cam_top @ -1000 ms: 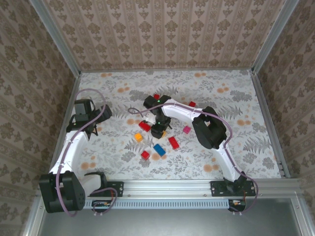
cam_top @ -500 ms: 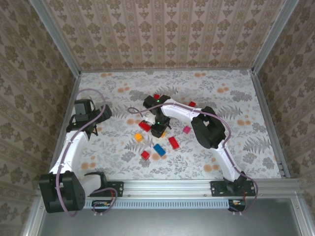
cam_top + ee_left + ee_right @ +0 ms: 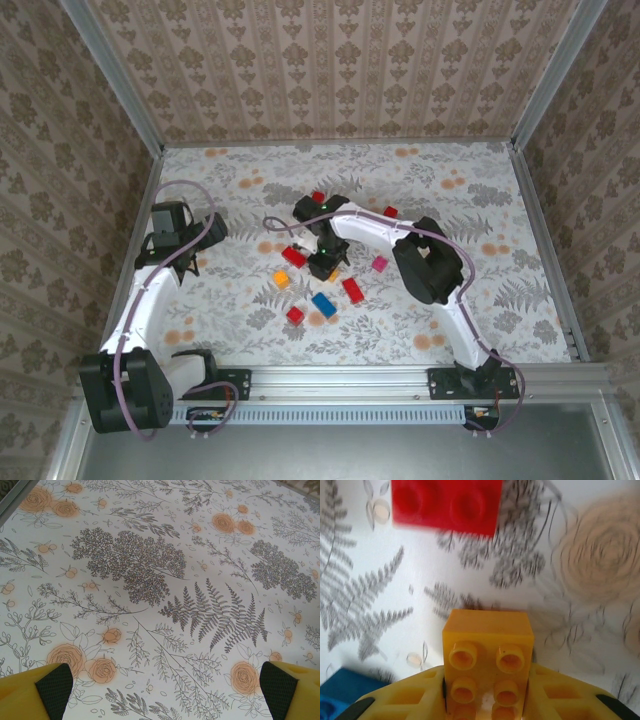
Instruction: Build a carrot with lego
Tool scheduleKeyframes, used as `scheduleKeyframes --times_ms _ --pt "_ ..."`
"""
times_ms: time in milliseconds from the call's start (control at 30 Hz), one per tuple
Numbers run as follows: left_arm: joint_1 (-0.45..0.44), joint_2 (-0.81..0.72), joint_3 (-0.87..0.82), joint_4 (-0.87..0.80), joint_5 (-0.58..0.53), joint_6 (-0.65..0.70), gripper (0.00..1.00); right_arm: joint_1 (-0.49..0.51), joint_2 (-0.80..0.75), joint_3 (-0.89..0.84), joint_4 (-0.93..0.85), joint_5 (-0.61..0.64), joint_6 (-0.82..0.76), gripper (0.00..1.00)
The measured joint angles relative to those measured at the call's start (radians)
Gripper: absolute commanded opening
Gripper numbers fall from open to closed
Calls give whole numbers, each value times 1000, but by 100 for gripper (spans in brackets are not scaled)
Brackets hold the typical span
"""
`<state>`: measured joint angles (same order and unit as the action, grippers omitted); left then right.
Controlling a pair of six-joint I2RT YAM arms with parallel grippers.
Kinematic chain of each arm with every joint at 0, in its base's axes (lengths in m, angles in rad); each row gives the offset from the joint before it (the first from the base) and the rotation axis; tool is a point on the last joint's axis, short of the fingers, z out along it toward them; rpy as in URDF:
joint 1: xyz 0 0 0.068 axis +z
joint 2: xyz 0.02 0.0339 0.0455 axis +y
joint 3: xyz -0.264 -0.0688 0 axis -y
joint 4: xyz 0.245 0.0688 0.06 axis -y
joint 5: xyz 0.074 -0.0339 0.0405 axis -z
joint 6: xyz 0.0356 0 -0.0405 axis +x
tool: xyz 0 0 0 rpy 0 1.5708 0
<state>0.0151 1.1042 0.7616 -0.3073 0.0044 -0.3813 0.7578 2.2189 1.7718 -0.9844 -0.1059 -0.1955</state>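
The orange brick (image 3: 487, 655) stands on the floral table (image 3: 150, 555) among the scattered lego, near a red brick (image 3: 445, 505) and a blue brick (image 3: 340, 690). The right gripper (image 3: 322, 268) has its jaws pressed against the brick's two sides. The left gripper (image 3: 165, 690) hangs spread wide over the table's left side, holding nothing.

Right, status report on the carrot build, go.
Left claw open, holding nothing. Right claw straddles yellow-orange brick, grip unconfirmed. Red brick and blue brick nearby, not touching it.
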Motion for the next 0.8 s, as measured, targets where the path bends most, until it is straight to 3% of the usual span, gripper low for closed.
scheduleKeyframes --times_ms 333,567,800 --pt "0 0 0 0 0 0 100 187 -302 -248 41 103 251 35" --pt "0 0 0 0 0 0 100 317 -314 -317 107 124 399 35" --pt "0 0 0 0 0 0 100 360 -232 -169 112 145 435 35"
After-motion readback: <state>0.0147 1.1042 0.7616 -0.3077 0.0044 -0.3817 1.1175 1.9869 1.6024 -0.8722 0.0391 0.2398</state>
